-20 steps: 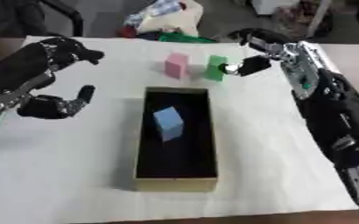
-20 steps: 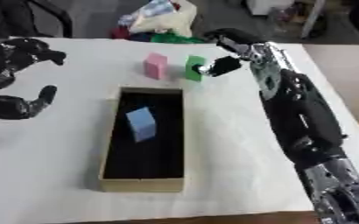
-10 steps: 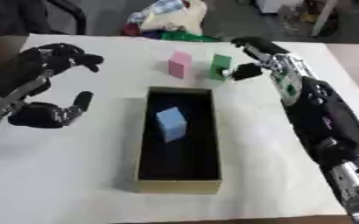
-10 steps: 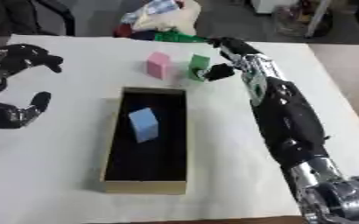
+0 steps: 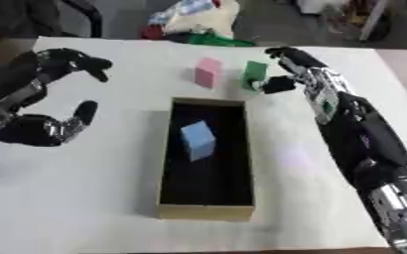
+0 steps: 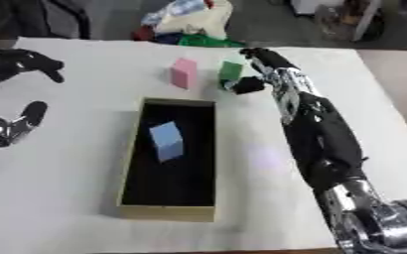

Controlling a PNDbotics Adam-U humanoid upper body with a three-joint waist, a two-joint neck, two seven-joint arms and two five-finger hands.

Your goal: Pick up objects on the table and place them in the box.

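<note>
A long box (image 5: pixel 205 212) with tan walls and a black inside lies mid-table, one light blue block (image 5: pixel 198 140) in it. Beyond its far end a pink block (image 5: pixel 209 72) and a green block (image 5: pixel 255 74) stand upright on the white table (image 5: pixel 102 198). My right hand (image 5: pixel 292 63) is just right of the green block, its fingers reaching past the block's top and its thumb (image 5: pixel 276 84) low at the block's right side, spread and not closed on it. My left hand (image 5: pixel 35 130) hovers at the left, away from the box, fingers curved, holding nothing.
A heap of cloth and bags (image 5: pixel 194 17) lies at the table's far edge behind the blocks. My right forearm (image 5: pixel 363 134) stretches along the table's right side. Dark furniture (image 5: pixel 16 20) shows at the far left.
The view has shifted a little. My right hand has stayed beside the green block, thumb near its lower right. The left hand and the blocks have barely moved.
</note>
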